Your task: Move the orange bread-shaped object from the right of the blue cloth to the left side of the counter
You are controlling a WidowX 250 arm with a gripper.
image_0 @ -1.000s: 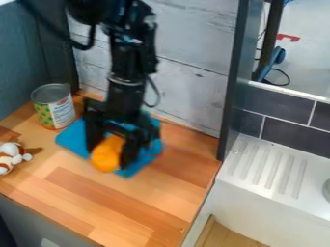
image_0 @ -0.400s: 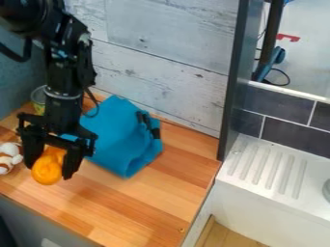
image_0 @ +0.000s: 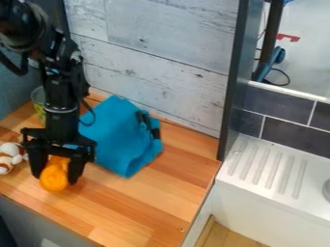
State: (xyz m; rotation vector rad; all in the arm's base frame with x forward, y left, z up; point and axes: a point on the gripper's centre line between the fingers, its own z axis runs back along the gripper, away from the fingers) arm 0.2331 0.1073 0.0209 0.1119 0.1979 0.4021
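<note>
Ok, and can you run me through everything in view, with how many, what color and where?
Rounded toy: one, orange, between the gripper's fingers
Cloth: one, blue, with a black strap, right of the gripper in the picture
Can: one, green showing, partly behind the arm
Plush toy: one, brown and white, left edge
Counter: one, wood-toned, under these
Plank wall: one, whitish, behind the counter
Post: one, dark gray, right of the wall
Ridged surface: one, white, right side
Tiles: several, dark gray, above the ridged surface
Small item: one, red, upper right
Arm: one, black, upper left
Gripper: one, black, lower left
</note>
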